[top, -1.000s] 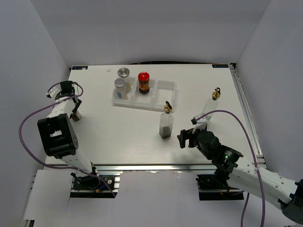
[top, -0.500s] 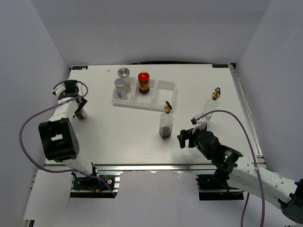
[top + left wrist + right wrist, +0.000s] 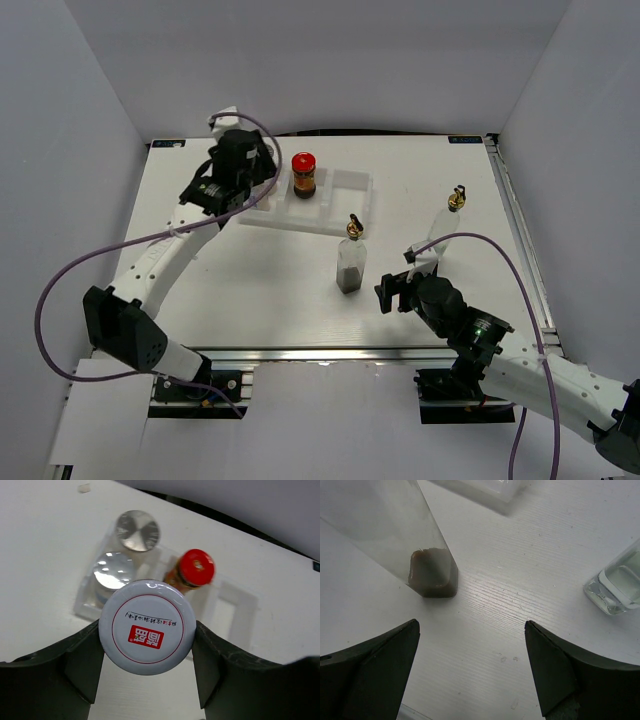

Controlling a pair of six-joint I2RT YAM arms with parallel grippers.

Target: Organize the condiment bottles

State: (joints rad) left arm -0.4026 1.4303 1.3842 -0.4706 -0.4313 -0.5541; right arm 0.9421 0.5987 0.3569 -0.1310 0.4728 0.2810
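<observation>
My left gripper (image 3: pixel 147 634) is shut on a jar with a white lid bearing a red logo (image 3: pixel 146 622) and holds it above the white tray (image 3: pixel 235 611). Below it, a silver-lidded jar (image 3: pixel 114 570) stands in the tray's left compartment and a red-lidded jar (image 3: pixel 196 567) in the middle one. Another silver-lidded jar (image 3: pixel 137 530) stands at the back of the left compartment. In the top view the left gripper (image 3: pixel 235 170) hides both silver jars; the red-lidded jar (image 3: pixel 303 172) shows. My right gripper (image 3: pixel 392 292) is open and empty beside a gold-spouted bottle with brown contents (image 3: pixel 351 262).
A second, clear gold-spouted bottle (image 3: pixel 450 215) stands right of the tray (image 3: pixel 350 195), whose right compartment is empty. In the right wrist view, the brown-bottomed bottle (image 3: pixel 432 575) and the clear bottle's base (image 3: pixel 617 587) lie beyond the open fingers (image 3: pixel 385 665).
My left arm has swung from the table's left edge up to above the tray, carrying the white-lidded jar. The right arm has not moved.
</observation>
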